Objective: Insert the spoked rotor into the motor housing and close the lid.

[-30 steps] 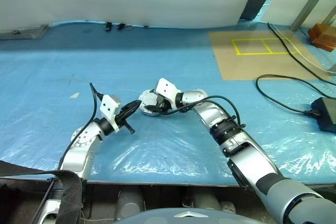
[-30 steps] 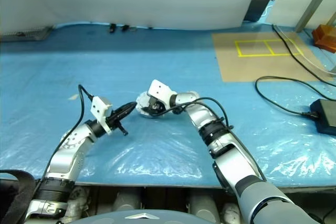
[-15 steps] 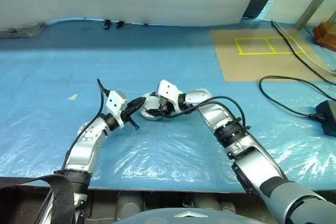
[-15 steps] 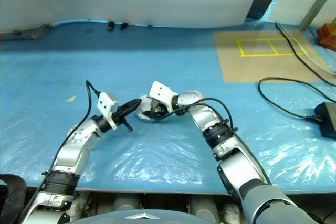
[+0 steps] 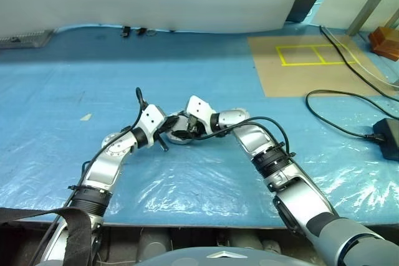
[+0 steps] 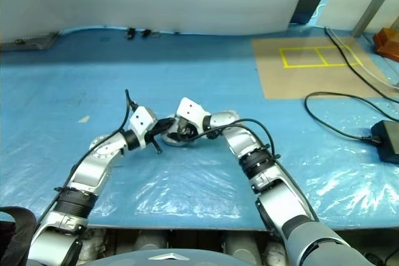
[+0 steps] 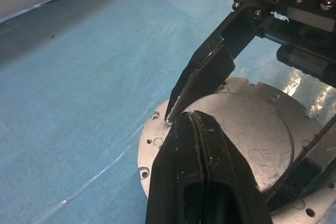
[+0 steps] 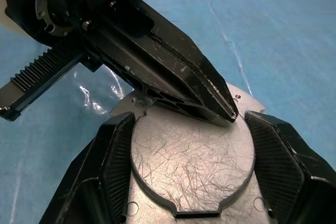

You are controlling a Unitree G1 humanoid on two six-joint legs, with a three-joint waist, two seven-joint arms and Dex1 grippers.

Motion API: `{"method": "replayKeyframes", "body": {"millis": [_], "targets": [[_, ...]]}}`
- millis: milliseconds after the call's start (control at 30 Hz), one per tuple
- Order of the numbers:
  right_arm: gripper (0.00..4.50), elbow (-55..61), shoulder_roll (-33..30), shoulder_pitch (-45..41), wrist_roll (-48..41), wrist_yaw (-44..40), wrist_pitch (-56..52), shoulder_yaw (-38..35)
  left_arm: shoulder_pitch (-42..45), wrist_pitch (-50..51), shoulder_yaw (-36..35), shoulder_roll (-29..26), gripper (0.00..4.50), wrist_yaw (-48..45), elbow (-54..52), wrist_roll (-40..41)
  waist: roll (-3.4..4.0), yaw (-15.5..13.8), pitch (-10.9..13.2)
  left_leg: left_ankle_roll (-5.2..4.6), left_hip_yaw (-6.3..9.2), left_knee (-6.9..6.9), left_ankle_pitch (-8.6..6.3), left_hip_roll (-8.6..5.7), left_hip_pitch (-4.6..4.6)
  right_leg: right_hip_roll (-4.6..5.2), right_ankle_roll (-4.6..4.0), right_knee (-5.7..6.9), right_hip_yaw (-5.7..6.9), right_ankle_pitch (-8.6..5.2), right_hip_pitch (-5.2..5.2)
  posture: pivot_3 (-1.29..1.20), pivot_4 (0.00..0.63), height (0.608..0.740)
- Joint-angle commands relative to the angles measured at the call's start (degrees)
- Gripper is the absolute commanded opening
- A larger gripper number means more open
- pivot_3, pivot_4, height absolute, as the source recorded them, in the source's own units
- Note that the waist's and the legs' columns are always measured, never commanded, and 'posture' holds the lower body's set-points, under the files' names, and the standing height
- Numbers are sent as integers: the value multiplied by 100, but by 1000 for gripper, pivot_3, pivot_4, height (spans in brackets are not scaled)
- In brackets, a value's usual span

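The motor housing [image 5: 180, 135] lies flat on the blue sheet with the lid [image 8: 191, 161] down on it, plain scratched grey face up. The spoked rotor is hidden. My right gripper [image 8: 190, 124] reaches in from the right and stands open, one finger [image 8: 118, 150] on each side of the lid's raised disc, close against its edge. From the left comes my left gripper [image 7: 189, 118], shut with nothing between its fingers. Its tip rests on the lid's top near the rim, beside a right finger [image 7: 207, 74]. The housing's flange [image 7: 152, 153] with screw holes shows around the lid.
Crinkled clear plastic over blue sheet covers the table [image 5: 187, 185]. A brown board with yellow tape squares [image 5: 305, 60] lies at the back right. A black cable [image 5: 340, 113] runs to a black box [image 5: 388, 136] at the right edge. Small dark bits [image 5: 134, 30] sit by the back wall.
My left gripper has moved right and forward from the open sheet until its shut tip meets the lid. The right hand has stayed at the housing.
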State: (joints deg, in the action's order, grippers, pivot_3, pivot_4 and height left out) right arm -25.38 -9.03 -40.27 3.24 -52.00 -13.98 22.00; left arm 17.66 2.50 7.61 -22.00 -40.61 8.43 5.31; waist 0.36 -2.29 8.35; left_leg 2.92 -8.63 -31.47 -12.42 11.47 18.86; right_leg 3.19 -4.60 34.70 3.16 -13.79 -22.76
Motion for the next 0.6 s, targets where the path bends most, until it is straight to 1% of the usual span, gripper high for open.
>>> {"method": "replayKeyframes", "body": {"millis": [33, 67, 233, 433, 600], "targets": [[4267, -289, 51, 245, -29, -106, -162, 106, -131, 207, 190, -92, 0, -123, 148, -150, 1, 4, -1, 0, 0, 0, 0, 1, 1, 0, 0, 0, 0, 0, -1, 0, 150, 740], [4445, -327, 80, 222, -42, -22, -6, 41, -140, 204, 186, -85, 0, -159, 134, -105, 1, 10, -1, 0, 0, 0, 0, 0, 0, 0, 0, 0, 0, 0, -1, 0, 150, 740], [4445, -277, 177, 207, -298, -50, 650, -246, -199, 260, 183, -77, 0, -387, 33, 101, 1, 6, 0, 1, -2, -1, 1, 1, 6, 0, -1, 3, 0, 0, -6, 0, 150, 740], [4445, -362, 26, 136, -267, 3, 1355, -377, -163, 281, 151, -111, 0, -450, 34, 101, 2, 7, 1, -7, -2, -1, 7, 0, 35, -1, -2, 2, 0, 1, -31, 0, 150, 740], [4445, -423, -132, 91, -329, 84, 1700, -576, -150, 277, 147, -124, 0, -458, 46, 97, 1, 8, 2, -7, -5, -1, 6, 0, 36, -1, -2, 2, 0, 1, -32, 0, 150, 740]]}}
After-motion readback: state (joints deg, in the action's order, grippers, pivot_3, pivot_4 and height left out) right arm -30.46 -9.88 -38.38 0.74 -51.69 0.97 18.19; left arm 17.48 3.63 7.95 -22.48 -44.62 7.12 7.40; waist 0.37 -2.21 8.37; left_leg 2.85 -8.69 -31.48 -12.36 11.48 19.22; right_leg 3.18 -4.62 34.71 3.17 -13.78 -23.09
